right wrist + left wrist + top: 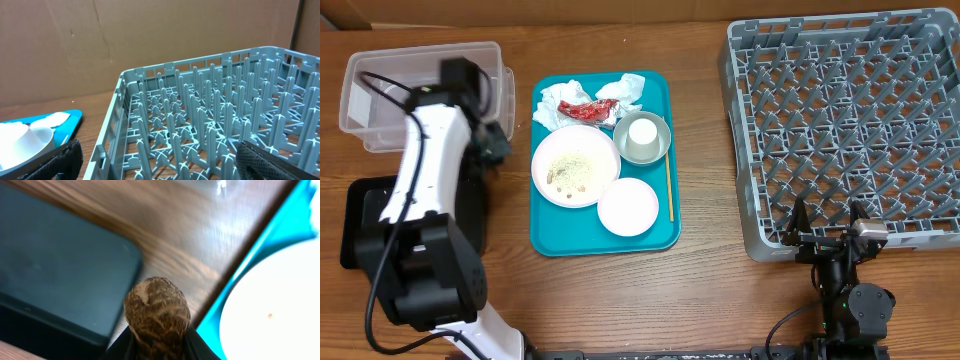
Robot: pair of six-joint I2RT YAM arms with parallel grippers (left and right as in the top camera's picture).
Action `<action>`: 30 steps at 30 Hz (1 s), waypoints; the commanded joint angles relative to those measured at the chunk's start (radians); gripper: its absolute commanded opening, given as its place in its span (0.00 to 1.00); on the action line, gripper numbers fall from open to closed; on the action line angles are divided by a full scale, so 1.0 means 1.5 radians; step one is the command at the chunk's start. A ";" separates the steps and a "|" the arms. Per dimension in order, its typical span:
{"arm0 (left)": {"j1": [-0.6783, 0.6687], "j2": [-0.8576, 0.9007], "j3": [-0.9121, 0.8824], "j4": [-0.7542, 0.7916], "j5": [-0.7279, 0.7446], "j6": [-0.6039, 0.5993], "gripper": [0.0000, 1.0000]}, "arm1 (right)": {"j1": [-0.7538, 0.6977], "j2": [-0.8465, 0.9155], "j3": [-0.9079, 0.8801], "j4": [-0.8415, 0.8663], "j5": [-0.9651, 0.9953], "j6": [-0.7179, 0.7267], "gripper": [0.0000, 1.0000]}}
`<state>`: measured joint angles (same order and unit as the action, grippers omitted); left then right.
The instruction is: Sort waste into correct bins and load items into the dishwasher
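My left gripper (496, 146) is shut on the small brown food lump (157, 311) and holds it above the wood between the black tray (55, 275) and the teal tray (260, 255). The black tray (360, 215) lies below the clear tub (380, 75). On the teal tray (545, 235) sit the large white plate (575, 165) with crumbs, the pinkish dish (628, 207), the grey-rimmed bowl (660, 148) holding the white cup (642, 133), the wooden stick (670, 190), napkins (558, 100) and the red wrapper (586, 110). My right gripper (830, 222) is open at the grey dish rack's (850, 120) front edge.
In the right wrist view, the rack's pegs (210, 115) fill the space ahead of the open fingers (165, 165), and the teal tray's corner (62, 127) shows at the left. A cardboard wall stands behind the table.
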<state>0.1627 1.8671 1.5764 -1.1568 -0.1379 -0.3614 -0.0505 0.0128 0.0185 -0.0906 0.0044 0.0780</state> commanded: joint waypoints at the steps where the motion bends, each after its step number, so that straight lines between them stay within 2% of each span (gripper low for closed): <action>1: 0.060 0.005 0.045 -0.009 -0.002 -0.009 0.21 | 0.002 -0.007 -0.007 0.004 0.001 -0.003 1.00; 9: 0.171 0.006 -0.018 0.010 0.019 -0.054 0.22 | 0.002 -0.007 -0.007 0.004 0.001 -0.002 1.00; 10: 0.181 0.006 -0.029 0.018 0.032 -0.054 0.29 | 0.002 -0.007 -0.007 0.004 0.001 -0.002 1.00; 11: 0.189 0.006 -0.041 0.024 0.046 -0.054 0.44 | 0.002 -0.007 -0.007 0.004 0.001 -0.002 1.00; 12: 0.196 0.006 -0.052 0.029 0.057 -0.054 0.69 | 0.002 -0.007 -0.007 0.004 0.001 -0.002 1.00; 13: 0.202 0.006 -0.063 0.033 0.064 -0.054 0.74 | 0.002 -0.007 -0.007 0.004 0.001 -0.002 1.00; 16: 0.207 0.006 -0.089 0.048 0.073 -0.057 0.76 | 0.002 -0.007 -0.007 0.004 0.001 -0.002 1.00; 17: 0.206 0.006 -0.094 0.049 0.075 -0.057 0.81 | 0.002 -0.007 -0.007 0.004 0.001 -0.002 1.00; 23: 0.186 0.006 -0.097 0.033 0.131 -0.026 0.77 | 0.002 -0.007 -0.007 0.004 0.001 -0.002 1.00; 26: 0.168 0.006 -0.099 0.017 0.141 -0.012 0.61 | 0.002 -0.007 -0.007 0.004 0.001 -0.002 1.00; 29: 0.147 0.006 -0.108 0.002 0.107 -0.018 0.46 | 0.002 -0.007 -0.007 0.004 0.001 -0.002 1.00; 30: 0.142 0.006 -0.113 0.001 0.091 -0.027 0.37 | 0.002 -0.007 -0.007 0.004 0.001 -0.003 1.00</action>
<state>0.4004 1.8675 1.4300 -1.1473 0.0277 -0.4019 -0.0505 0.0128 0.0185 -0.0898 0.0044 0.0772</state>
